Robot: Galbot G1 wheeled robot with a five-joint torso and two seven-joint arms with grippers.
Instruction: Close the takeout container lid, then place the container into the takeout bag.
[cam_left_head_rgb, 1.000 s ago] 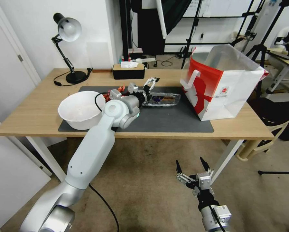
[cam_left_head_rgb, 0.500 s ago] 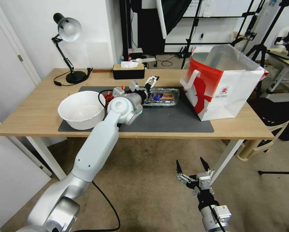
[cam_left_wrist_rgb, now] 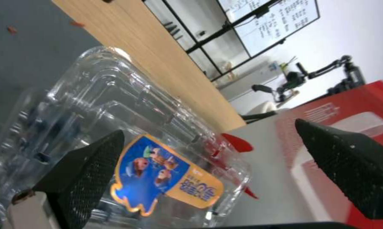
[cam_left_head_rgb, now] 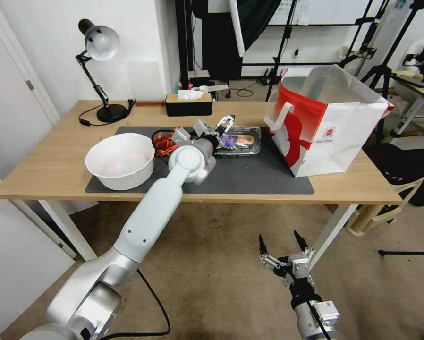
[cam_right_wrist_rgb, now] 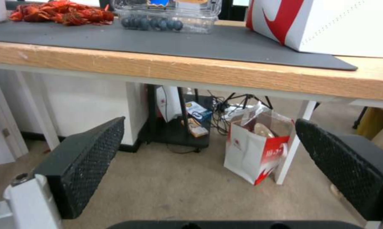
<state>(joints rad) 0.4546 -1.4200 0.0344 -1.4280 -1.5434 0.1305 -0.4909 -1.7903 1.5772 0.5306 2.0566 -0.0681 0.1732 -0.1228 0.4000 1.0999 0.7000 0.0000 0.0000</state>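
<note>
left gripper (cam_left_head_rgb: 224,123) spread apart over lid (cam_left_head_rgb: 242,140) of takeout container (cam_left_head_rgb: 237,146); right gripper (cam_left_head_rgb: 284,244) apart below table.

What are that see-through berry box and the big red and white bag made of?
The small clear clamshell box looks like thin glossy plastic: see-through, with moulded ribs and glints. The boxy red and white bag seems to be matte paper: it shows sharp folds, stiff flat panels and flat strip handles.

Below the wooden surface (cam_right_wrist_rgb: 225,74), the right gripper (cam_right_wrist_rgb: 208,165) hangs with black pads spread. On the dark grey mat (cam_right_wrist_rgb: 166,39) rests the clear plastic clamshell container (cam_right_wrist_rgb: 170,17) of blueberries, seemingly closed, beside the red-and-white paper bag (cam_right_wrist_rgb: 327,22).
</note>
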